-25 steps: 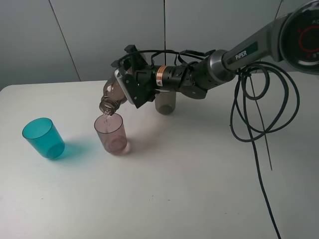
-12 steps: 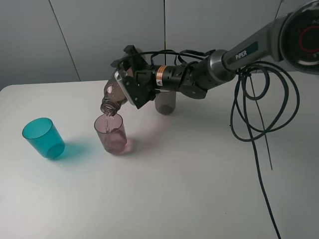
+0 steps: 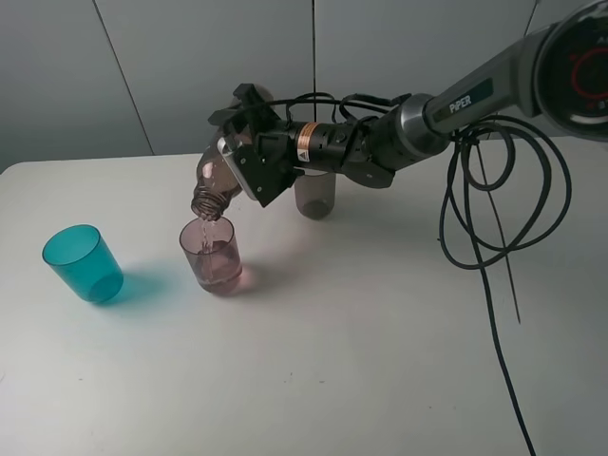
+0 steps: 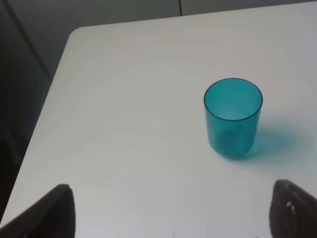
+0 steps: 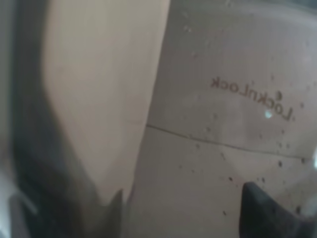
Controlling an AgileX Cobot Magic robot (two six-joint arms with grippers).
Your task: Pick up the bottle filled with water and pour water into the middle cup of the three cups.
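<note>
My right gripper is shut on the smoky brown-pink bottle and holds it tilted steeply, mouth down, just above the pale pink middle cup. A thin stream of water falls from the mouth into the cup, which holds some water. The bottle's wall fills the right wrist view, with "LockNLock" lettering. The teal cup stands at the left, also in the left wrist view. The smoky grey cup stands behind the right arm. My left gripper is open, fingertips at the frame's corners, short of the teal cup.
The right arm reaches across the table from the right. Black cables hang in loops over the right side of the white table. The table's left edge lies near the teal cup.
The bottle has stayed tilted over the pink cup and kept pouring. The water level in the pink cup has risen a little. The cups have not moved.
</note>
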